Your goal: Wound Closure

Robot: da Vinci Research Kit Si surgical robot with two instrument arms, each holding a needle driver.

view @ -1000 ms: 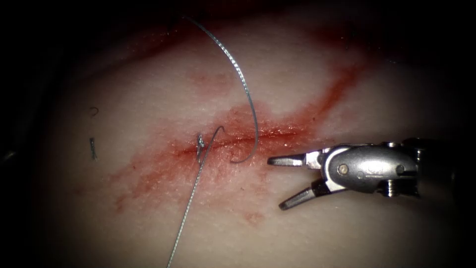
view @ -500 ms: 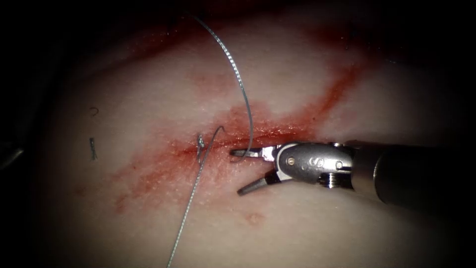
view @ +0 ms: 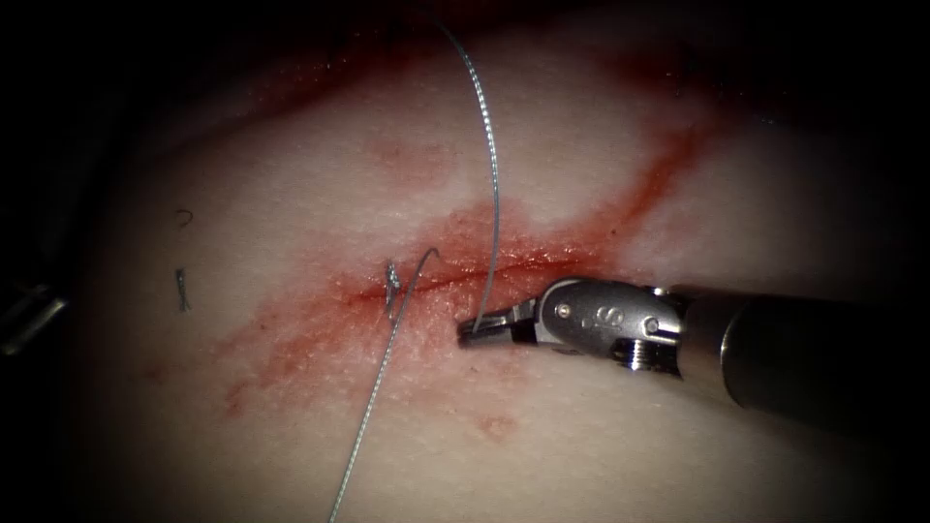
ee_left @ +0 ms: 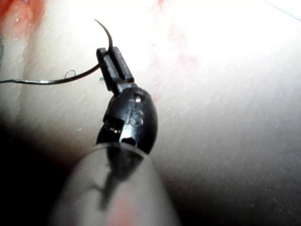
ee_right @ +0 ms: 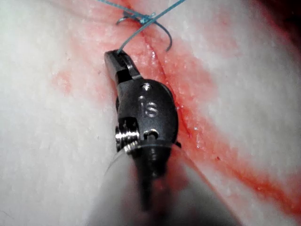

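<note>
- Your tissue [view: 291, 407] shows a knotted stitch at the cut's [view: 542, 260] left end.
- Your right gripper [view: 475, 331], spread a second ago, has advanced left and now clamps the thread close to where it leaves the skin.
- Your left gripper [ee_left: 109, 55] grips the needle [ee_left: 101, 28] near its tip, off the tissue.

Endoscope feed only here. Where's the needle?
Observer: The left tool has it, jaws shut on the needle.
Operator: I see the right tool shut on the thread. Where along the curve is the left grip?
Observer: Near one end. A short arc sticks out past the jaws and the long part runs off the other way.
Operator: Is it in tissue?
Observer: Doesn't look like it. The needle seems to be held free over bare tissue.
</note>
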